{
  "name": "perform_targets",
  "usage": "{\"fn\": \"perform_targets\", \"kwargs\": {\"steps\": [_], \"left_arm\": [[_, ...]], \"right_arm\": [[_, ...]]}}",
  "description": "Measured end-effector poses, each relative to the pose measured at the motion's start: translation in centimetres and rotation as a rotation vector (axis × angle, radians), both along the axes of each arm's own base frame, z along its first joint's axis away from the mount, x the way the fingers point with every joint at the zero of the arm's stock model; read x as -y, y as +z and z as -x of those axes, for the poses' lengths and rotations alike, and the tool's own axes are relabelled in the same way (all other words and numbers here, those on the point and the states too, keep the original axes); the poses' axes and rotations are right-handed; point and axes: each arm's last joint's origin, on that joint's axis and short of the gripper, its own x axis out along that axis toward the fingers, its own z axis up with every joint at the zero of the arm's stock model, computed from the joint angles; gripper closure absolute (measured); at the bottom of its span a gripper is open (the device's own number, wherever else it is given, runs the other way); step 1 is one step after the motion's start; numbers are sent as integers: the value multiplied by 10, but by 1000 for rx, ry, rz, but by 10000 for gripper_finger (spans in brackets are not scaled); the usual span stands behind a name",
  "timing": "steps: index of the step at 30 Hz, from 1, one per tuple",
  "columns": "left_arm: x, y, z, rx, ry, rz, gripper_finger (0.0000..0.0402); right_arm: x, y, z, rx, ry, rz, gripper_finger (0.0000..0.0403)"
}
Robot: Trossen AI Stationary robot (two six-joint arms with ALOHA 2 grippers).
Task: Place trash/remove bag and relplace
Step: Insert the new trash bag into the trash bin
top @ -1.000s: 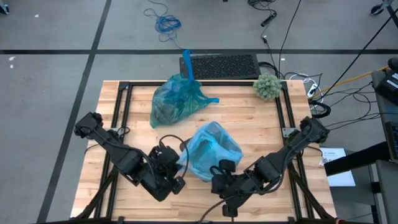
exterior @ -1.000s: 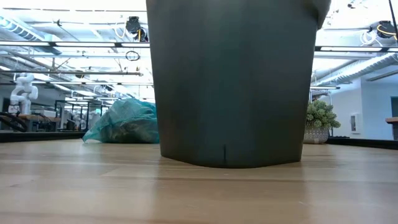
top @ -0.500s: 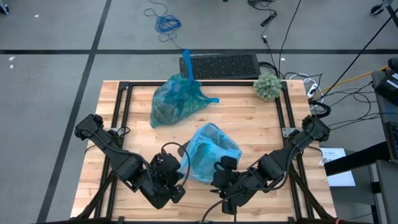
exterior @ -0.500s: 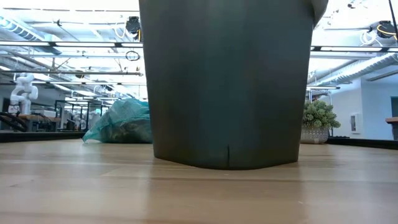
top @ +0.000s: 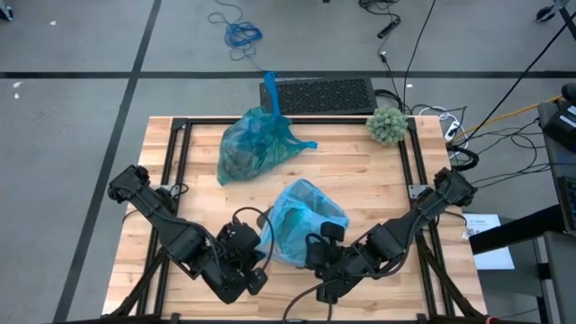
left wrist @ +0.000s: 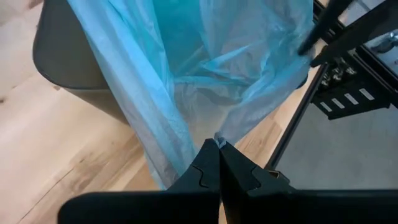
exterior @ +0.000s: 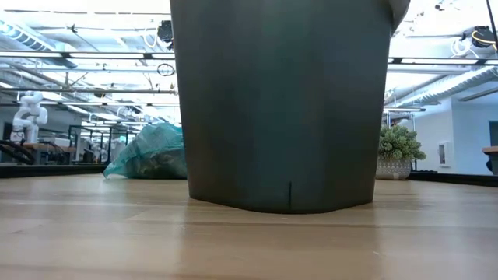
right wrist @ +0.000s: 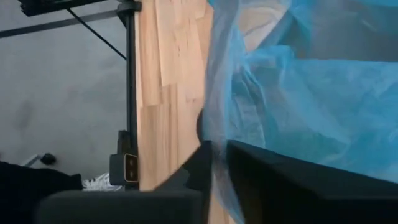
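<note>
On the near left of the wooden table (top: 198, 193), the left gripper (top: 259, 263) sits high beside the dark bin (exterior: 280, 101), and its fingers (left wrist: 208, 168) are pressed fully together, pinching a fold of the fresh light-blue bag (top: 304, 220) right at its edge. From the left wrist view that plastic (left wrist: 205, 68) rises from the fingertips in a taut sheet and drapes over the bin's rim (left wrist: 59, 59). Moving to the middle: the bin stands upright near the front edge, lined with the blue bag, whose mouth bunches loosely on top. Behind it, toward the far side of the table, lies the filled teal bag (top: 256, 144), knotted, with brownish trash showing dimly through the plastic; in the low view it rests on the tabletop just left of the bin (exterior: 152, 152). Over to the right, the right gripper (top: 317, 259) is tucked against the bin's near-right side, its fingers (right wrist: 205, 158) nearly closed with a thin strip of the liner running between them. Far right corner, the potted green succulent (top: 387, 124) sits alone, well apart from both bags.
</note>
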Motion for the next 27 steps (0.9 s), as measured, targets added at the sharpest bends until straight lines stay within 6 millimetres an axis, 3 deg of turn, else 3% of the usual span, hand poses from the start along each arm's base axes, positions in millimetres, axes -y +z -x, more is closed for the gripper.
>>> {"fn": "perform_targets", "kwargs": {"steps": [3,10,22,27], "left_arm": [[0,0,0,4,4,-5,402],[0,0,0,11,6,-5,402],[3,-3,-3,24,21,-35,402],[7,-4,-5,40,14,-16,402]], "right_arm": [[-2,2,0,19,25,-1,395],[-12,7,0,83,80,-28,401],[-18,-21,-17,-13,94,-47,403],[-23,-2,-8,68,95,-115,400]]}}
